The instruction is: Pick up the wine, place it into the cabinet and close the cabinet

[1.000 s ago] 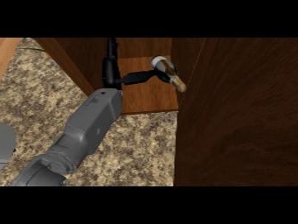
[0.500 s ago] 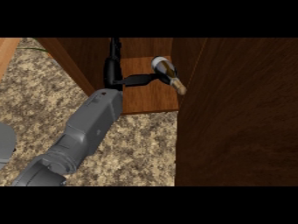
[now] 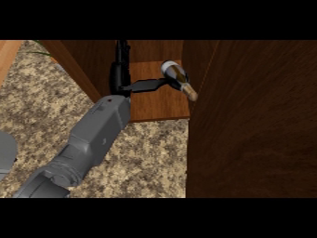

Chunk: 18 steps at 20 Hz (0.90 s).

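The wine bottle (image 3: 177,80) lay tilted on the cabinet shelf (image 3: 157,106), with the left hand (image 3: 124,76) released, its fingers (image 3: 123,56) straight and its thumb (image 3: 147,85) touching the glass. Placing seemed complete; next the hand needed to withdraw and swing the door (image 3: 257,121) shut. The fingertips were cut off by the top edge of the picture.

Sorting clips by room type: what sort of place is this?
Likely a kitchen: a speckled stone counter, a wooden cabinet standing on it, and a wine bottle resting on the cabinet's shelf.
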Each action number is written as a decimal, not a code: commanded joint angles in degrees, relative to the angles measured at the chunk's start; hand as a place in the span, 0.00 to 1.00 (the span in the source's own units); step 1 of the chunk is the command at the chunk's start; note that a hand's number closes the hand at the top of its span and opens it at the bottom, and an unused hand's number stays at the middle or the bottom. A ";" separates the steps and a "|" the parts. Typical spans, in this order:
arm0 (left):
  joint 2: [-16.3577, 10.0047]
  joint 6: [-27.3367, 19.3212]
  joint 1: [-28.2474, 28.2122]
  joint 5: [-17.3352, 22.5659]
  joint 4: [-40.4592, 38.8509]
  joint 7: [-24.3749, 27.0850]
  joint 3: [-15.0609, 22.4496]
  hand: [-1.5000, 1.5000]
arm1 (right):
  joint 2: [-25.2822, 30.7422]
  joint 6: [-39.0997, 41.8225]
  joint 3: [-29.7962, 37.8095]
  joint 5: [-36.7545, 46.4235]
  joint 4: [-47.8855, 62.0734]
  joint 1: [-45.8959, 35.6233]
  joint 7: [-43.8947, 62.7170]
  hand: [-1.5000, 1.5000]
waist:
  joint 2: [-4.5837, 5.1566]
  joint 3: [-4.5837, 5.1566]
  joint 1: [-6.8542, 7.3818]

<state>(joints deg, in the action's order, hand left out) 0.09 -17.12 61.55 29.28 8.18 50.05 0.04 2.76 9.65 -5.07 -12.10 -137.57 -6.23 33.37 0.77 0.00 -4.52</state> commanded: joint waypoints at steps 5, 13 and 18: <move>-0.09 -0.40 -5.68 7.48 4.45 -1.03 5.78 0.00 | -0.13 0.22 0.07 -0.70 -1.27 2.03 -0.59 0.00 | -0.60 0.01 0.75; -0.09 -6.55 -18.88 15.15 23.78 -4.49 23.06 0.00 | 1.01 -2.37 1.35 -0.67 -3.56 -1.38 3.47 0.00 | -1.40 -0.01 2.76; -0.09 -19.72 -24.78 20.44 38.27 -4.78 35.82 0.00 | 1.65 -3.13 1.94 0.38 -4.09 -1.52 4.32 0.00 | -0.98 0.03 2.84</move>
<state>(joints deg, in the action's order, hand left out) 0.00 -28.90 41.78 45.55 36.44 45.52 26.88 3.70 7.51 -4.14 -11.25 -138.09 -6.92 35.22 -0.27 0.00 -1.86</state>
